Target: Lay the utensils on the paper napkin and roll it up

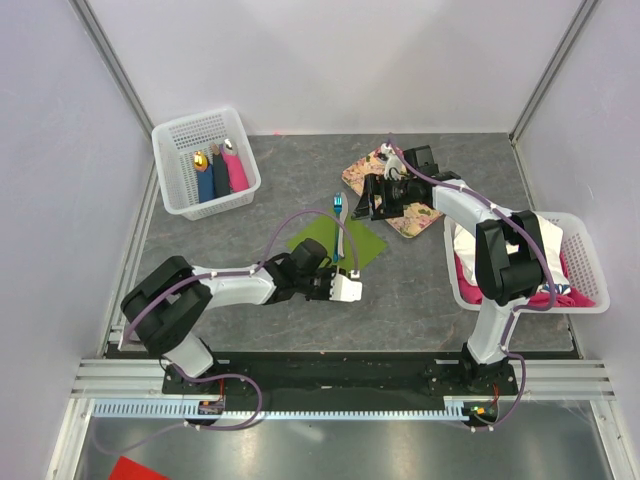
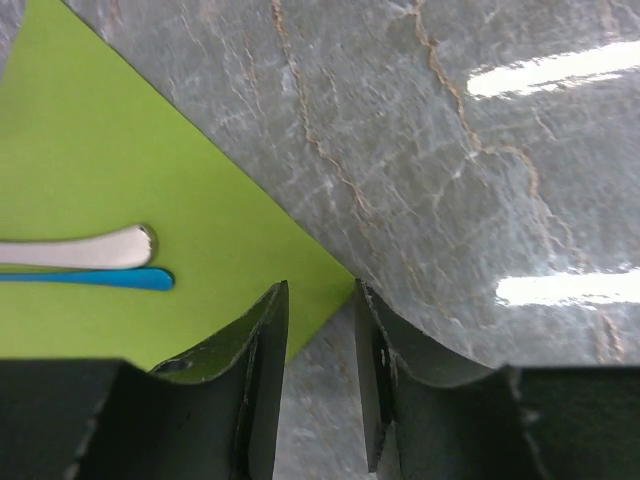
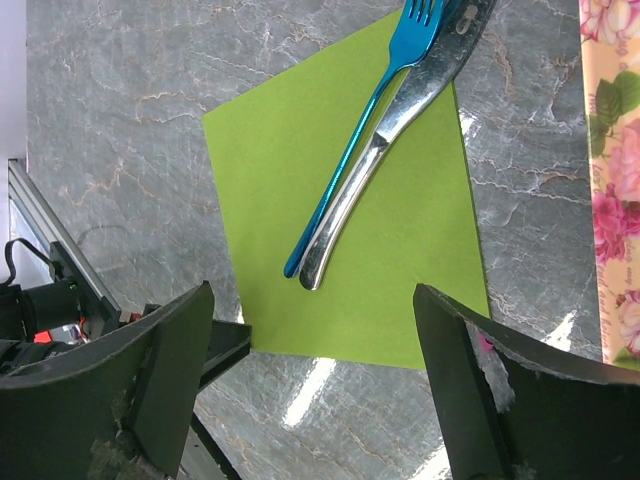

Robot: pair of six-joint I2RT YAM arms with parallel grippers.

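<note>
The yellow-green paper napkin (image 1: 335,243) lies flat on the table as a diamond. Across it lie the utensils, a bright blue fork (image 3: 355,140) and a silvery piece (image 3: 385,150), side by side and touching, their heads reaching past the far corner. My left gripper (image 2: 320,300) sits low at the napkin's near corner (image 2: 335,275). Its jaws stand a narrow gap apart, with the corner lying flat between the tips and bare table showing in the gap. My right gripper (image 3: 312,290) hovers wide open by the napkin's far corner, holding nothing.
A pink-flowered tray (image 1: 400,215) lies just right of the napkin, under my right arm. At the back left, a white basket (image 1: 180,185) holds dark blue and pink bundles. Another white basket (image 1: 590,270), holding pink and white cloths, sits at the right edge.
</note>
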